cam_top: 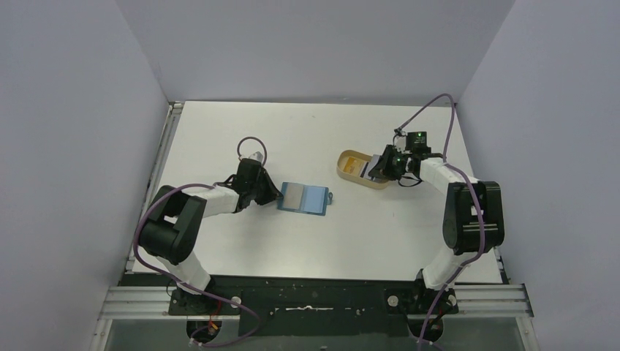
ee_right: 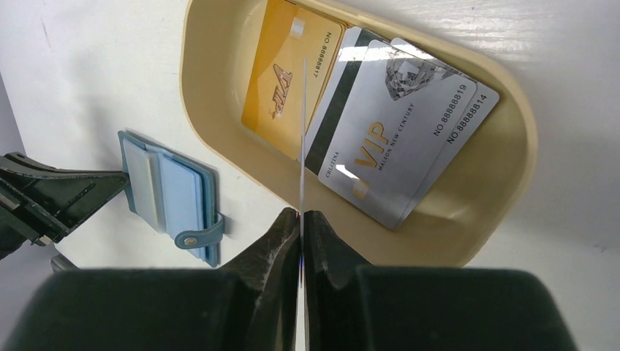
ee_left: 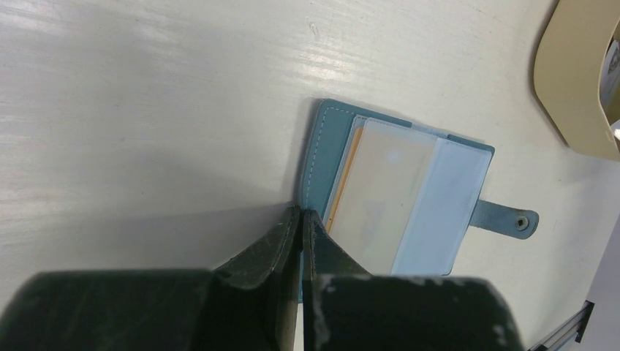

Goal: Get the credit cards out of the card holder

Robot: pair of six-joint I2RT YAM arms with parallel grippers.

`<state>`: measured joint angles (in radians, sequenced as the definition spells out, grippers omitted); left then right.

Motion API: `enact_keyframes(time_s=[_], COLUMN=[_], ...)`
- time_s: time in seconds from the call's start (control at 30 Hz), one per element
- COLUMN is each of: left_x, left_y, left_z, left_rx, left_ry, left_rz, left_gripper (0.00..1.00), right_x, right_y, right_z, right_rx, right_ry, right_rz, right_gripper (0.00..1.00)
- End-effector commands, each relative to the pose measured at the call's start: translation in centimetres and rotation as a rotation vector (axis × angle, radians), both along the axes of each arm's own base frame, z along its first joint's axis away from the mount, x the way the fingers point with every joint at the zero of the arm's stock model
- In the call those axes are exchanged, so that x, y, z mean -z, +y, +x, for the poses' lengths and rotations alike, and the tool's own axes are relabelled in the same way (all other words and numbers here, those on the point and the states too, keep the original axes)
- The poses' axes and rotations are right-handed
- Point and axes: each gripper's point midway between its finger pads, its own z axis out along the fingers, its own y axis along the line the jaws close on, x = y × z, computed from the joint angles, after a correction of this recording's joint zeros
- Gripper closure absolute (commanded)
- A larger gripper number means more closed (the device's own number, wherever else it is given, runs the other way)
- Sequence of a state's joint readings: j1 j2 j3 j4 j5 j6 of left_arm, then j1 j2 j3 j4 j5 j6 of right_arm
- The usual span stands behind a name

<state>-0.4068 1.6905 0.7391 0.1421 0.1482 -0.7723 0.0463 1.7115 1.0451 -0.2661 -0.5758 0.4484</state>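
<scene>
Several credit cards [ee_right: 380,146] sit in the tray [ee_right: 468,241], right pincer [ee_right: 301,213] pinching one more card [ee_right: 303,146] above it to drop, left pincer [ee_left: 301,212] pressed shut, seemingly pinning the card holder [ee_left: 446,197].

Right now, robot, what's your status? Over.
Left claw shut at open wallet edge. Right claw shut on card, over tray. Nothing blocking.

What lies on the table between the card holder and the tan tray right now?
Nothing: bare tabletop separates the card holder from the tan tray. Only the holder's snap tab points that way. The top and right wrist views both show it.
</scene>
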Motion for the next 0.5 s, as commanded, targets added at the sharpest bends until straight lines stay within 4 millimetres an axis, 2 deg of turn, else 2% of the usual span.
enact_keyframes(time_s=[0.0, 0.33, 0.47], left_x=[1.4, 1.4, 1.5], left_y=[1.1, 1.0, 1.0], left_z=[-1.7, -1.6, -1.7], left_rx=[0.014, 0.015, 0.017], left_ry=[0.049, 0.049, 0.053], left_rz=[0.068, 0.066, 0.068], left_gripper=[1.0, 1.0, 1.0], right_x=[-0.3, 0.4, 0.8], right_y=[-0.8, -1.9, -2.1], right_z=[0.8, 0.6, 0.5], right_rx=[0.008, 0.036, 0.041], right_ry=[-0.03, -0.001, 0.013], right_rz=[-0.018, -0.028, -0.03], right_gripper=[0.95, 0.91, 0.82])
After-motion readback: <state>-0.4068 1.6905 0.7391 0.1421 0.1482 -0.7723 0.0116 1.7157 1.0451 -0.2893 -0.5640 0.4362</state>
